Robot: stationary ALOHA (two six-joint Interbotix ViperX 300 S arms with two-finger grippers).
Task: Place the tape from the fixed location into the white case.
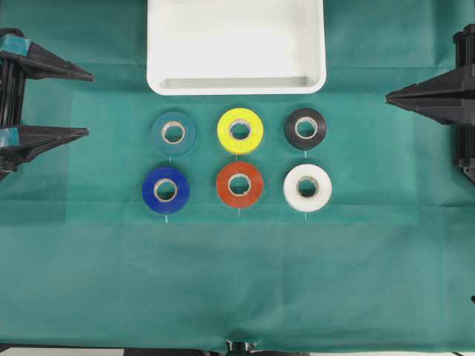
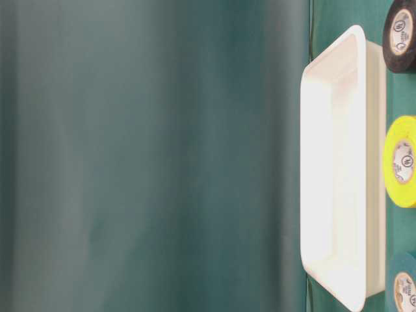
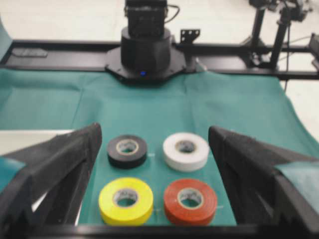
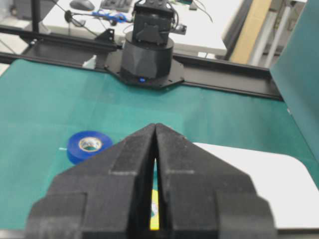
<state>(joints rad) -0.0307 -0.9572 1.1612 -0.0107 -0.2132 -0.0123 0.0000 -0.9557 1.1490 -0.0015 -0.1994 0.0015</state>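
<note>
1. Six tape rolls lie flat on the green cloth [image 1: 237, 282] in two rows of three, each apart from its neighbours.
2. The tape [image 1: 173, 133], teal with a pale core, sits at the left of the row nearer the case [image 1: 236, 83]; it is close to the cloth in colour and hard to pick out.
3. The case is a shallow white tray with rounded corners and a raised rim; its far edge is cut off at the top of the overhead view.
4. In the table-level view the scene is turned sideways; a blurred green surface fills the left, and only part of the teal roll shows at the lower right corner.
5. The yellow roll [image 2: 403, 161] and black roll [image 2: 400, 34] carry printed core labels, too small to read.
6. The left gripper [image 1: 90, 104] has its jaws spread wide, holding nothing; its base is cut off at the frame edge.
7. The right gripper [image 1: 388, 95] has its jaws pressed together, empty.
8. The blue roll [image 4: 89, 145] shows beyond the right fingers [image 4: 129, 164].
</note>
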